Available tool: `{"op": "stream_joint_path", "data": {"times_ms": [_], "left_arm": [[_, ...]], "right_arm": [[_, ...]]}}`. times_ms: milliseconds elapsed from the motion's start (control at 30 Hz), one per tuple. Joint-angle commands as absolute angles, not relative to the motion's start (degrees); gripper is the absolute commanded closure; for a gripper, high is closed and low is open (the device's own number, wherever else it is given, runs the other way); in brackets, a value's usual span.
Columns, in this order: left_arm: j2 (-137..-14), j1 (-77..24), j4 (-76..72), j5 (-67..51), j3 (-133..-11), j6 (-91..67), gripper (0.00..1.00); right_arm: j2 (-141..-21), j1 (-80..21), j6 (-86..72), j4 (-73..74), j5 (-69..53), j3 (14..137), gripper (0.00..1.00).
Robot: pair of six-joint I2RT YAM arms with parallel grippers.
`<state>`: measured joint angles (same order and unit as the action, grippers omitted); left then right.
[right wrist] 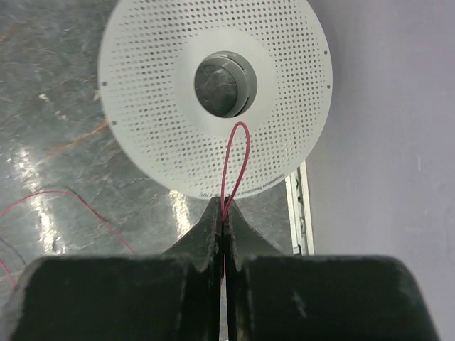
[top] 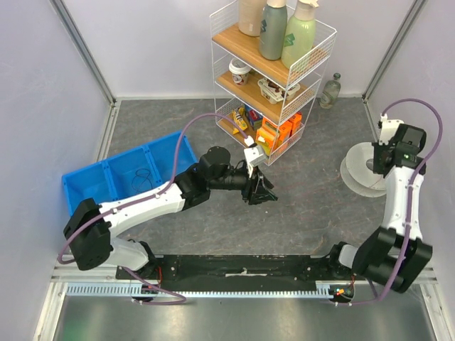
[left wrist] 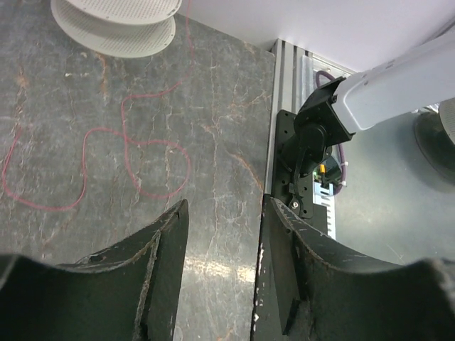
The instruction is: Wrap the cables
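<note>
grey table (top: 306, 206): right claw (right wrist: 225, 220) pinching red cable (right wrist: 240, 125); left claw (left wrist: 224, 213) half-open

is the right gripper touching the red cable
Touching. The right wrist view shows the right gripper with its jaws shut on the red cable, whose loop comes out from between them over the spool.

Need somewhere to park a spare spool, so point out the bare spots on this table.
Bare: the back-left corner of the table, behind the blue bin and left of the wire shelf; also the strip between the left fingers and the black base rail. Crowded: the red cable loops toward the white spool.
</note>
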<state>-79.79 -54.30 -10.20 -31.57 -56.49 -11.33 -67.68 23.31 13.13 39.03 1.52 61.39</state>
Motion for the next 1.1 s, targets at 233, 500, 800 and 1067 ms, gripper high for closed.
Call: {"op": "stream_joint_path", "data": {"times_ms": [233, 500, 800, 1067], "left_arm": [[-74.01, -51.51, -7.91, -33.75, -54.58, -16.43, 0.46], [-69.96, -47.82, -4.57, -35.94, -53.79, -16.35, 0.46], [-68.12, -46.41, -5.19, -36.56, -50.71, -17.93, 0.46], [-67.15, -45.35, -4.57, -36.65, -49.4, -17.49, 0.46]], "right_arm": [[-85.24, 28.56, 23.55, 28.93, -9.41, 64.95, 1.0], [-92.28, 31.64, 28.91, 25.76, -10.28, 66.01, 1.0], [-96.32, 32.26, 29.62, 23.91, -18.63, 67.67, 1.0], [-97.65, 31.82, 30.85, 25.57, -19.25, 66.27, 1.0]]}}
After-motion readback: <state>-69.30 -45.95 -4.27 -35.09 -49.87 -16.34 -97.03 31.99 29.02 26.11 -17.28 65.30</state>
